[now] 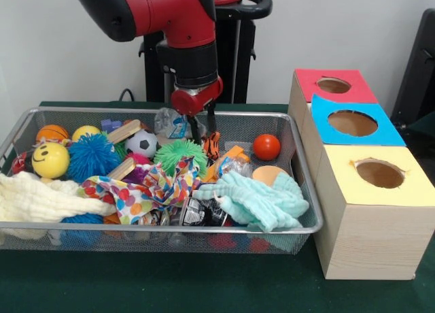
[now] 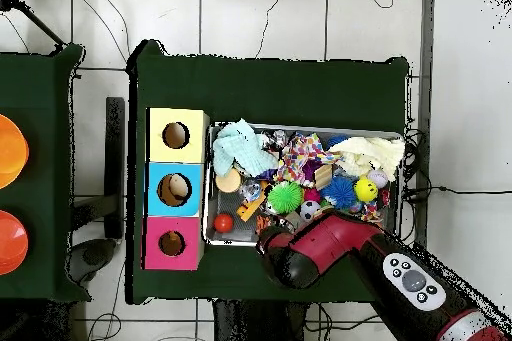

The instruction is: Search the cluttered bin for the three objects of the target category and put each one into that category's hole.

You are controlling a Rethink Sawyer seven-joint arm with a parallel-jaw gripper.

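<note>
Searching is the step in hand: the hand (image 1: 202, 137) hangs low over the wire bin (image 1: 299, 170), fingers wide open and empty, beside the green spiky ball (image 1: 180, 153). Which category is the target cannot be told, so the next move needs a clear pick for the three-hole box (image 1: 367, 190).

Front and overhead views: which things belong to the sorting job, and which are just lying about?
Job: silver wire-mesh bin of clutter; red-topped wooden box; blue-topped wooden box; yellow-topped wooden box, each with a hole; gripper.
Lying about: orange round objects on the side table; thin floor cables.
</note>
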